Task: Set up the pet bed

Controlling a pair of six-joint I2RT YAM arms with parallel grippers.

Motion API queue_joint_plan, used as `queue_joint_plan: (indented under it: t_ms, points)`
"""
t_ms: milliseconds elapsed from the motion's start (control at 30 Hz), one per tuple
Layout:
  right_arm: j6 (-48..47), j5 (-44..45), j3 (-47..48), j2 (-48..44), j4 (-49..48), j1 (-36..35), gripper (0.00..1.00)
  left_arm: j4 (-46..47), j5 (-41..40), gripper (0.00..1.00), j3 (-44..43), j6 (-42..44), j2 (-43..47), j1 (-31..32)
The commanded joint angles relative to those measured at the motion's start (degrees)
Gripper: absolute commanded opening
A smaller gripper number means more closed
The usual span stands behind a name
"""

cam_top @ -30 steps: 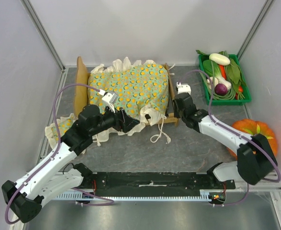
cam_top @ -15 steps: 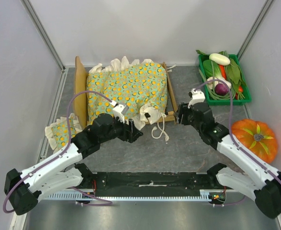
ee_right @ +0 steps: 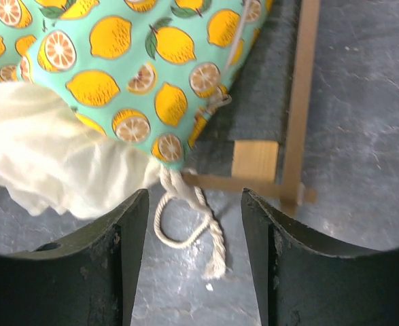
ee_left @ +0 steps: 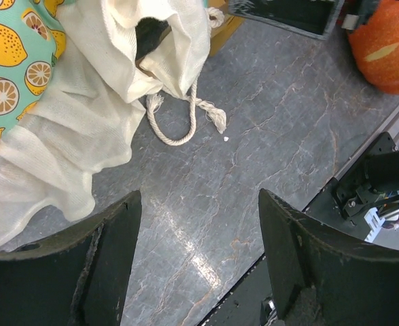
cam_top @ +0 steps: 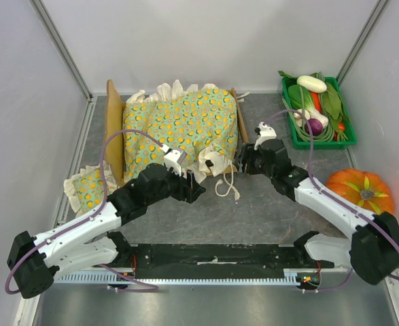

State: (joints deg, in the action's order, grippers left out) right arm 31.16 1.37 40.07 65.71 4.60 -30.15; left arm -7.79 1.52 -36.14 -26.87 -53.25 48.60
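The pet bed [cam_top: 115, 129] stands at the back left, its arched wooden headboard on the left. A green lemon-print frilled cushion [cam_top: 179, 125] lies on it and hangs over the near rail. My left gripper [cam_top: 196, 190] hovers open over bare table just in front of the cushion's frill [ee_left: 63, 136] and white cord [ee_left: 185, 122]. My right gripper [cam_top: 238, 161] is open at the bed's near right corner. In its wrist view the wooden frame [ee_right: 298, 102], the dark grey base [ee_right: 267, 88] and the cord [ee_right: 192, 224] lie ahead of the open gripper [ee_right: 194, 197].
A small matching pillow [cam_top: 87, 190] lies on the table left of the bed. A green crate [cam_top: 291, 132] of vegetables stands at the back right. An orange pumpkin [cam_top: 362, 193] sits by the right arm. Grey walls close in both sides.
My right gripper opened and let go of the bed's near right corner, drew back, then returned toward it. The bed now sits straighter. My left arm shifted nearer and right.
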Motion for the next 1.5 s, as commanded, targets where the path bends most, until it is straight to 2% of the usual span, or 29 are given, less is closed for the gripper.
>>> queue_joint_plan:
  t_ms: [0, 167, 200, 267, 300, 400, 500, 667, 833, 967, 1033, 1067, 1133, 1167, 1233, 1300, 1367, 1433, 1467]
  points:
    - [2.15, -3.30, 3.96, 7.12, -8.90, -0.08, 0.64, 2.78, -1.34, 0.75, -0.42, -2.57, 1.66, 0.36]
    - [1.19, -4.00, 5.27, 13.46, -12.51, 0.09, 0.63, 2.43, -2.93, 0.75, 0.46, -3.10, 2.28, 0.36]
    - [1.01, -3.83, 5.02, 13.82, -13.21, 0.09, 0.52, 2.34, -2.93, 0.75, 0.46, -3.10, 2.19, 0.44]
    - [0.40, -2.95, 4.93, 14.09, -14.53, 0.01, 0.40, 2.25, -2.75, 0.75, 0.46, -3.19, 2.02, 0.44]
    - [-0.04, -2.51, 5.01, 13.92, -14.71, 0.09, 0.28, 2.34, -2.75, 0.75, 0.46, -3.19, 1.93, 0.36]
    - [-3.11, 1.09, 7.11, 12.95, -12.35, 0.09, 0.06, 2.34, -2.57, 0.74, -0.07, -3.01, 1.40, 0.36]
    - [-7.07, 6.80, 10.27, 11.90, -4.79, 0.09, 0.00, 2.34, -2.40, 0.74, -0.42, -2.75, 0.70, 0.36]
    - [-11.55, 11.90, 13.10, 12.24, 5.67, 0.09, 0.00, 2.34, -2.14, 0.73, -0.42, -2.66, -0.71, 0.36]
    - [-12.52, 12.70, 14.15, 15.05, 9.81, -0.08, 0.02, 2.61, -0.48, 0.72, -0.60, -2.57, -2.03, 0.36]
    - [-12.70, 10.33, 14.42, 14.62, 10.43, -0.26, 0.31, 2.69, 0.59, 0.72, -0.86, -2.48, -2.73, 0.36]
    - [-12.61, 10.06, 14.68, 11.74, 10.51, -0.52, 0.38, 2.69, 0.59, 0.73, -0.86, -2.48, -2.82, 0.36]
    - [-12.70, 10.23, 14.86, 10.50, 10.60, -0.44, 0.47, 2.69, 0.50, 0.73, -0.77, -2.57, -2.82, 0.44]
    - [-13.05, 10.76, 15.12, 6.21, 11.48, -0.43, 0.55, 2.87, 0.50, 0.73, -0.69, -2.57, -2.47, 0.36]
    - [-12.96, 11.81, 14.95, 4.53, 11.66, -0.43, 0.63, 2.87, 0.76, 0.73, -0.60, -2.48, -2.29, 0.44]
    - [-11.92, 14.18, 13.72, -0.55, 13.41, -0.43, 0.70, 2.78, -0.37, 0.73, -0.42, -2.05, -1.77, 0.62]
    - [-10.86, 16.29, 11.27, -3.91, 15.86, -0.52, 0.73, 2.52, -1.16, 0.73, -0.16, -1.52, -1.50, 1.23]
    - [-7.96, 15.78, 8.89, -8.92, 17.28, -0.43, 0.73, 1.91, -5.20, 0.73, -0.25, -0.38, -1.50, 3.15]
    - [-6.29, 12.98, 4.85, -13.30, 18.34, -0.43, 0.67, 1.55, -8.02, 0.73, -0.68, 0.76, -2.29, 4.31]
    - [-4.72, 8.35, 1.62, -14.37, 17.90, -0.52, 0.65, 1.38, -8.63, 0.73, -0.77, 1.03, -2.55, 5.18]
